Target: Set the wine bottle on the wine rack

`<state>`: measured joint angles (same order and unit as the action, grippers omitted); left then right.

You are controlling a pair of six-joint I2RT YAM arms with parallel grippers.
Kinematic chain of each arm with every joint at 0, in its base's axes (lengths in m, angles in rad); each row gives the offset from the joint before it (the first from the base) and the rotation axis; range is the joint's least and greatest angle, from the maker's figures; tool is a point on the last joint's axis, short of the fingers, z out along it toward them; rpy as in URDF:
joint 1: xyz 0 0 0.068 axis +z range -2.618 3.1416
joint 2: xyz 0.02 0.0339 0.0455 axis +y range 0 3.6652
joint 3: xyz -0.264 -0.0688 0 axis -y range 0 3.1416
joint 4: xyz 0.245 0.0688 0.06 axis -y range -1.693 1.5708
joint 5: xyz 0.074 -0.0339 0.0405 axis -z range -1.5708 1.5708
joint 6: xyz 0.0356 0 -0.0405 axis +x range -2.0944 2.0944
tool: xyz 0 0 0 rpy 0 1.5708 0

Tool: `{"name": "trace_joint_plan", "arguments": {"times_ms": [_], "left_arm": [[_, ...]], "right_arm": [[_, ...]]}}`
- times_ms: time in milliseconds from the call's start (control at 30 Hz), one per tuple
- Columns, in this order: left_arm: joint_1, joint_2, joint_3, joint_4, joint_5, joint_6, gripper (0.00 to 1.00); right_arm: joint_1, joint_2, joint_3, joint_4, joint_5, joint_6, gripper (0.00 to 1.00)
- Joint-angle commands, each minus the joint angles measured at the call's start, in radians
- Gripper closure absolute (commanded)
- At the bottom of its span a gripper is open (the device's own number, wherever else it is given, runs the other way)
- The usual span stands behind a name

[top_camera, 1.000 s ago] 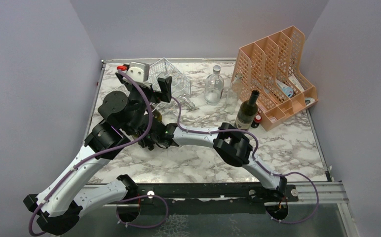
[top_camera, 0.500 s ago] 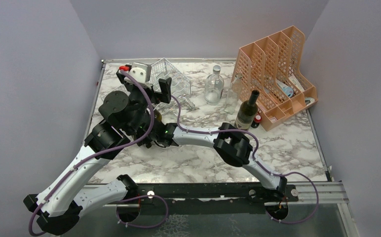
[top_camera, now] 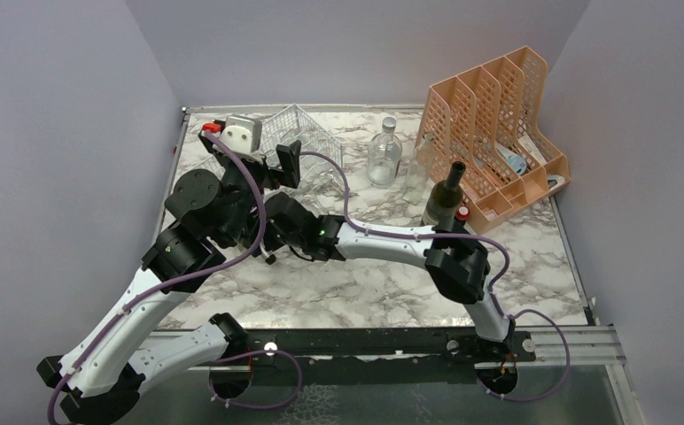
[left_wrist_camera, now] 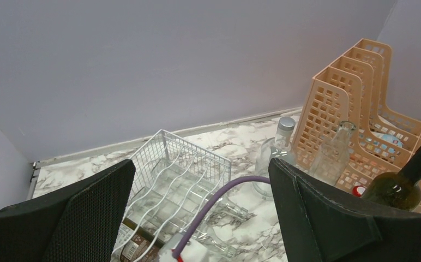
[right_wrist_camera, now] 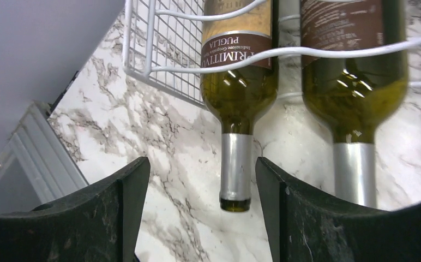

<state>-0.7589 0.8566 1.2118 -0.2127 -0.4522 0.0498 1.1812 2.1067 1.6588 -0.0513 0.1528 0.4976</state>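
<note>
Wine bottle (right_wrist_camera: 240, 82) lies in the wine rack (right_wrist_camera: 175, 49) beside a second bottle (right_wrist_camera: 355, 82), neck poking out toward the right jaws, which are parted and off it; left jaws wide, empty.

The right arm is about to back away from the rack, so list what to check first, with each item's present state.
1. Right tool: jaws apart, ok.
2. Primitivo bottle free of those jaws: ok, though its neck passes close to one.
3. That bottle lying in the wine rack, under its wires: ok.
4. Second bottle lying beside it: ok.
5. Left tool open and empty: ok.
6. Way back past the left arm: cannot tell; the two arms overlap in the top view.
</note>
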Motion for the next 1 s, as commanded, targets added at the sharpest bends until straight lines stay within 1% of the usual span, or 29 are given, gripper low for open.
{"name": "trace_joint_plan", "arguments": {"times_ms": [0,200,300,467,567,700,800,967], "left_arm": [[0.003,-0.034,0.034,0.010,0.023,-0.005,0.01],[0.004,-0.063,0.015,0.012,0.049,-0.023,0.01],[0.004,-0.080,0.003,0.012,0.058,-0.029,0.01],[0.004,-0.112,-0.017,0.008,0.052,-0.032,0.01],[0.005,-0.128,-0.026,-0.001,0.047,-0.031,0.01],[0.003,-0.147,-0.061,-0.011,0.050,-0.042,0.01],[0.003,-0.154,-0.092,-0.012,0.052,-0.050,0.01],[0.003,-0.142,-0.117,-0.012,0.074,-0.070,0.01]], "right_arm": [[0.009,-0.136,-0.107,0.028,0.075,-0.025,0.26],[-0.003,-0.342,-0.253,-0.033,0.235,-0.083,0.26],[-0.009,-0.447,-0.289,-0.115,0.357,-0.125,0.26],[-0.038,-0.612,-0.363,-0.207,0.517,-0.182,0.26],[-0.053,-0.697,-0.371,-0.289,0.633,-0.203,0.26],[-0.061,-0.806,-0.323,-0.422,0.816,-0.214,0.26],[-0.076,-0.887,-0.316,-0.437,0.921,-0.260,0.26],[-0.164,-0.998,-0.348,-0.380,0.938,-0.338,0.26]]}}
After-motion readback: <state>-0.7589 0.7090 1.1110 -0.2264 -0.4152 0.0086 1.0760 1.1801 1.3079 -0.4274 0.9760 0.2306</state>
